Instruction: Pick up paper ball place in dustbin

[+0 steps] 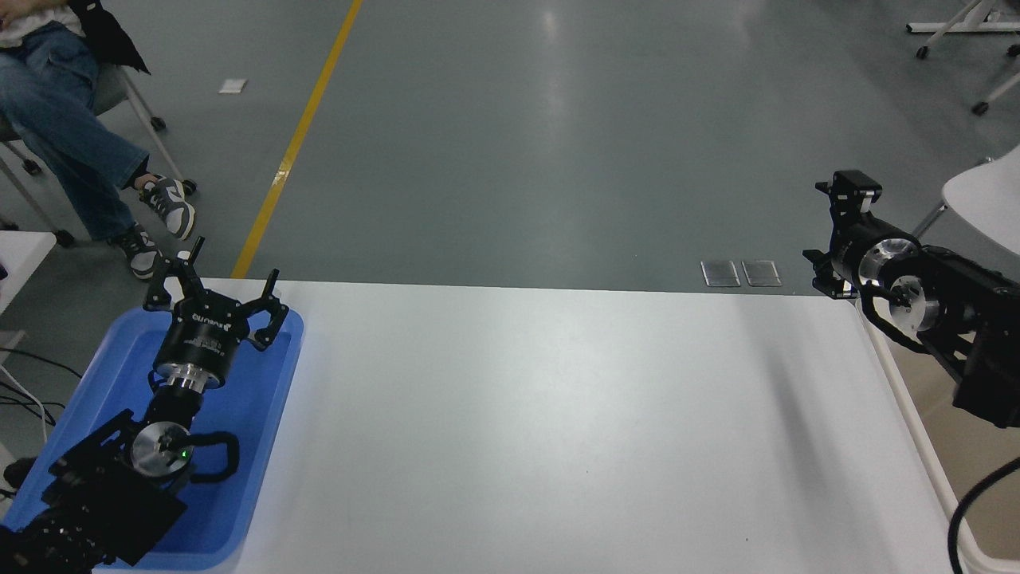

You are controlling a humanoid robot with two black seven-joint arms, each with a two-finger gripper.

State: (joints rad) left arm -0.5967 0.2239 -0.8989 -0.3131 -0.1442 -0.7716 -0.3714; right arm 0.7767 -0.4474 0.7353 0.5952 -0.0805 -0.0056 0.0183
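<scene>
No paper ball shows anywhere in view, neither on the white desk [558,430] nor in what can be seen of either container, so where it lies cannot be told. The right claw [837,231] hangs above the desk's far right corner, beside the dustbin [900,383]; it is open, its fingers well apart. The risk, as I judge it, is a search or reach made blind: if the ball sits hidden behind the right arm, a sweep could knock it off the edge. Only a strip of the dustbin's rim and wall shows, nothing inside visible. The left claw [215,299] rests parked with fingers spread over the blue tray [263,446], which otherwise holds nothing seen.
</scene>
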